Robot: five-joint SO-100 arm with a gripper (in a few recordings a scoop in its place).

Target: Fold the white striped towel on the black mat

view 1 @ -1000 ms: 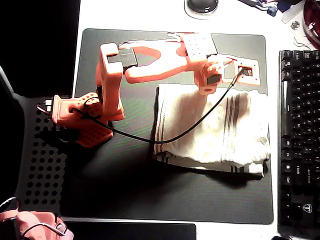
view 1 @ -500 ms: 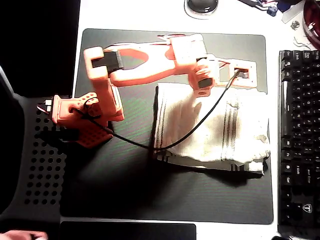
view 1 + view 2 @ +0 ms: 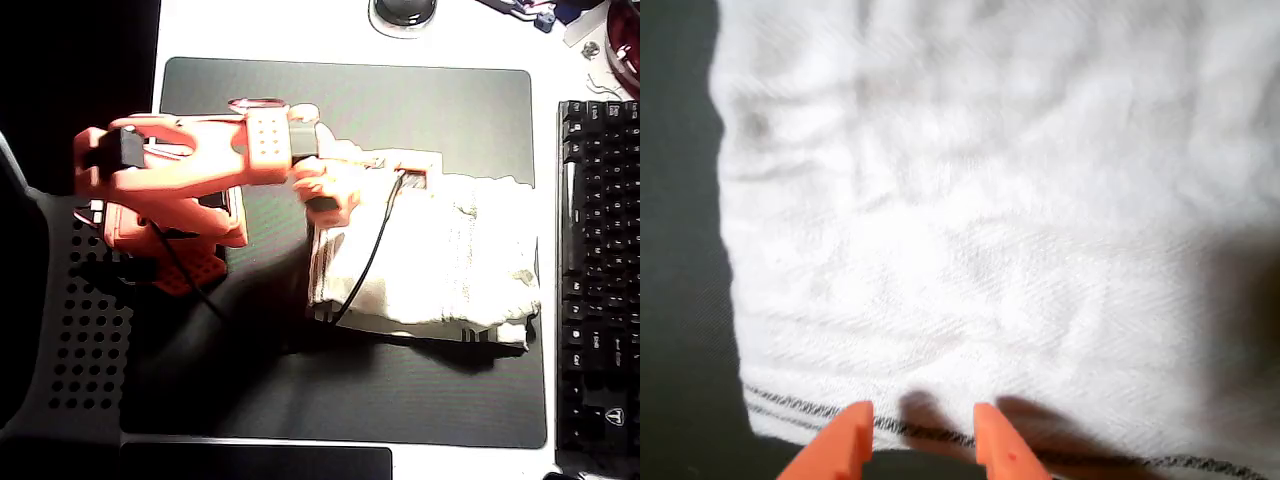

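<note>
Overhead view first: the white striped towel is seen lying folded on the right half of the black mat. Its right edge is close to the black keyboard, which sits beside the mat on the right. The towel is wrinkled, and more layers can be seen sticking out along its bottom edge. The orange arm is stretched from the left side across the mat, and its gripper is placed over the top left corner of the towel. A black cable is draped from the arm across the cloth.

From the wrist view, the gripper is shown above the towel, near an edge with thin dark stripes. The two orange fingers are spread a little apart, with a small gap between them. Nothing is held between them. The dark mat is seen along the left side of the cloth.
</note>
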